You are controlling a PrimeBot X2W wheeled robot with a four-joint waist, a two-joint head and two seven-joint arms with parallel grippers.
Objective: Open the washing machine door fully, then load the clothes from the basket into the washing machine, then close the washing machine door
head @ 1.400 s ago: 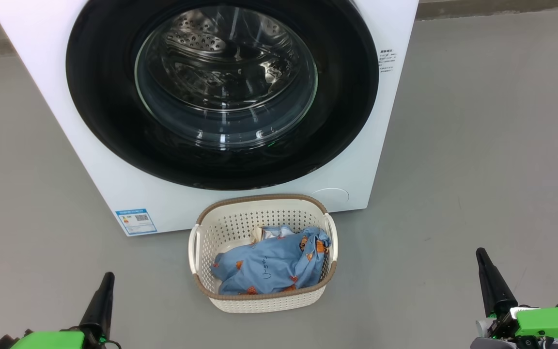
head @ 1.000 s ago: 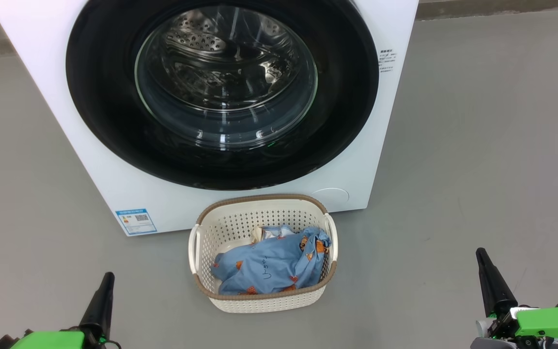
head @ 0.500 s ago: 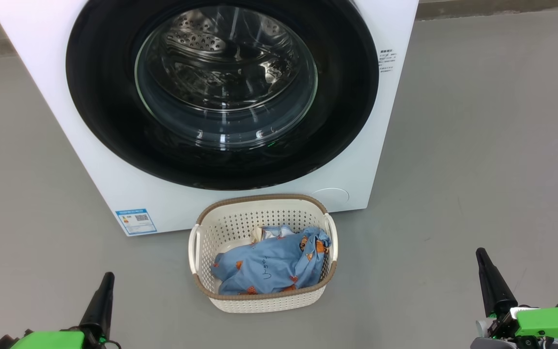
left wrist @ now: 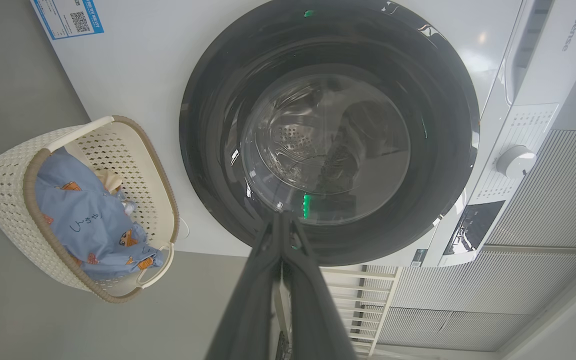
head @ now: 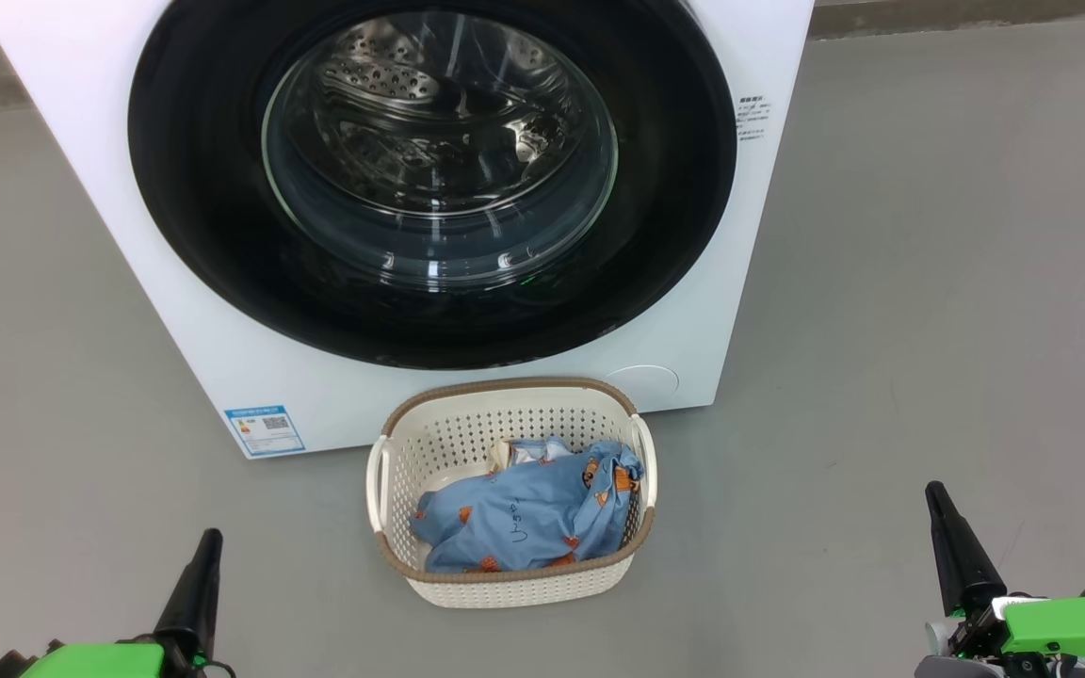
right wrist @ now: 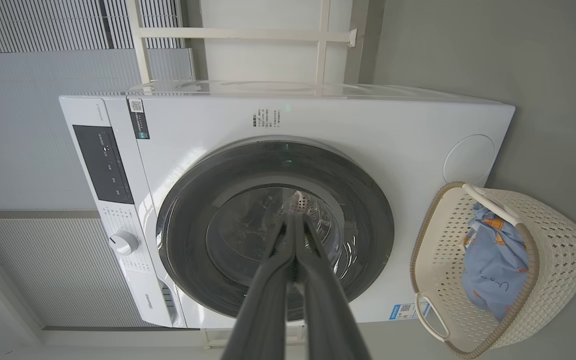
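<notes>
Washing machine door [head: 434, 179] shut flush on washing machine [head: 222, 367], far centre. Basket [head: 514, 591] on floor just in front of machine, below door. Clothes [head: 524, 518] heaped inside basket, nothing loaded yet.

Risk: glossy black rim gives little purchase, so claw likely to slip off. Door handle not discernible.
Risk: low reach toward door could knock basket aside.

Left claw [left wrist: 281, 217]: fingers pressed together, empty, touching nothing.
Right claw [right wrist: 293, 217]: same, together, empty, well short of door.

Grey floor [head: 929, 282] carries the white washing machine [head: 222, 377], door shut. The cream basket [head: 429, 443] sits on the floor just in front of it, touching or nearly; the clothes [head: 524, 518] lie inside.
</notes>
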